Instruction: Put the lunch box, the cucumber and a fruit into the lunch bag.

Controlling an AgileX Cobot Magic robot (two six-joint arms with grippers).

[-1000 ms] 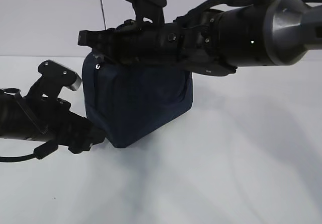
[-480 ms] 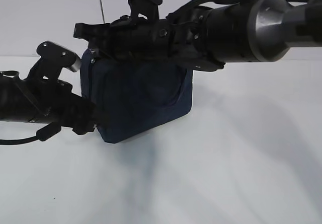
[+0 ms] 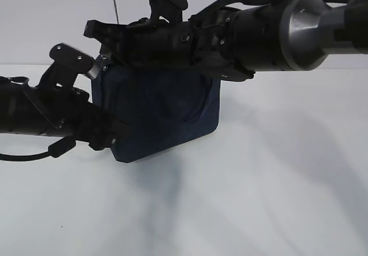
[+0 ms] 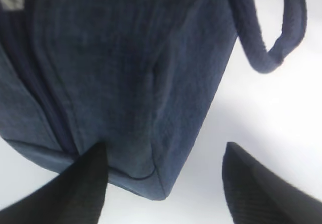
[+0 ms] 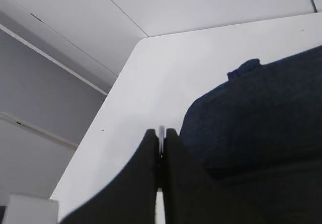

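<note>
**A:** Item one, the lunch bag (image 3: 167, 112). Location?

**B:** Towards the far edge of the table (image 3: 276, 181), left of its middle. Navy fabric, boxy, one loop handle (image 4: 271, 58) hanging off the side. Compared with a second ago, its near lower corner sits a little further left and it looks slightly tipped.

**A:** Item two, the right gripper (image 5: 161, 133).

**B:** Reaching across the bag's top to its upper left corner. The jaws are pressed together on a thin pale sliver, most likely the zipper pull (image 5: 161, 129) seen edge-on. The arm stands about as high as it did a second ago.

**A:** Item three, the left gripper (image 4: 161, 183).

**B:** This is the main change. A second ago it was already at the bag's lower left corner, and it has since come up a little. The jaws are wide apart, straddling that corner. One finger (image 4: 80, 183) is at the bottom seam, the other stands off over bare table, and nothing is held.

**A:** Lunch box, cucumber, fruit?

**B:** None in any view, and I cannot say where they are.

**A:** Reading for the task?

**B:** Probably the opening step, with the left bracing the bag while the right works the zipper. No open mouth is visible yet, so loading seems not to have begun.
</note>
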